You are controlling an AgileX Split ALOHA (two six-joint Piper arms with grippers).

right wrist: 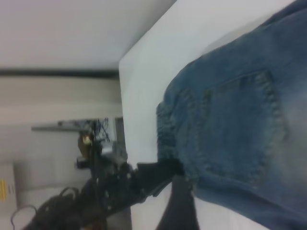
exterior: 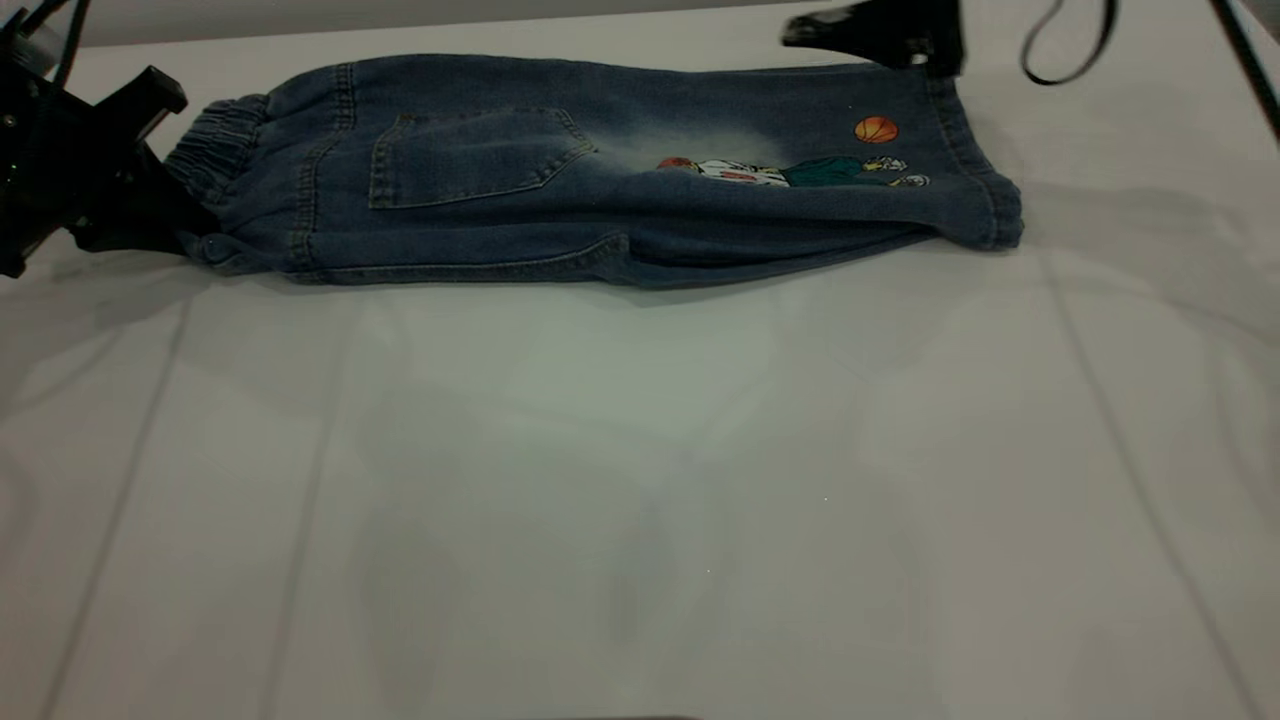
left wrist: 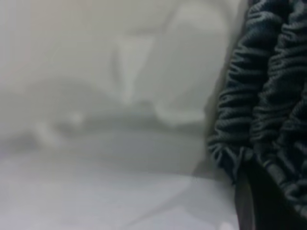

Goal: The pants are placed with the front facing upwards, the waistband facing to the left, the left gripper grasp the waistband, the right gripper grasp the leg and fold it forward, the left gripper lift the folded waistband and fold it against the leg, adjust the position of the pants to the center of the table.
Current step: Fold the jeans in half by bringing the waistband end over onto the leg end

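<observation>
The pants [exterior: 600,200] lie across the far part of the table [exterior: 640,480], folded lengthwise with the fold along the near edge. The patch pocket [exterior: 470,155] and the basketball print [exterior: 876,129] face up. The ruffled waistband [exterior: 215,140] points left, and the leg [exterior: 900,210] ends at the cuff hem on the right. My left gripper [exterior: 185,225] is shut on the waistband [left wrist: 268,96], its dark finger [left wrist: 261,196] lying against the gathers. My right gripper [exterior: 800,32] hovers at the far edge beside the cuff; in its wrist view the pants [right wrist: 240,120] stretch away from it.
A black cable loop [exterior: 1070,50] hangs at the far right beside the right arm. The right wrist view shows the left arm [right wrist: 120,182] and the table's far edge [right wrist: 144,43]. White tabletop stretches in front of the pants.
</observation>
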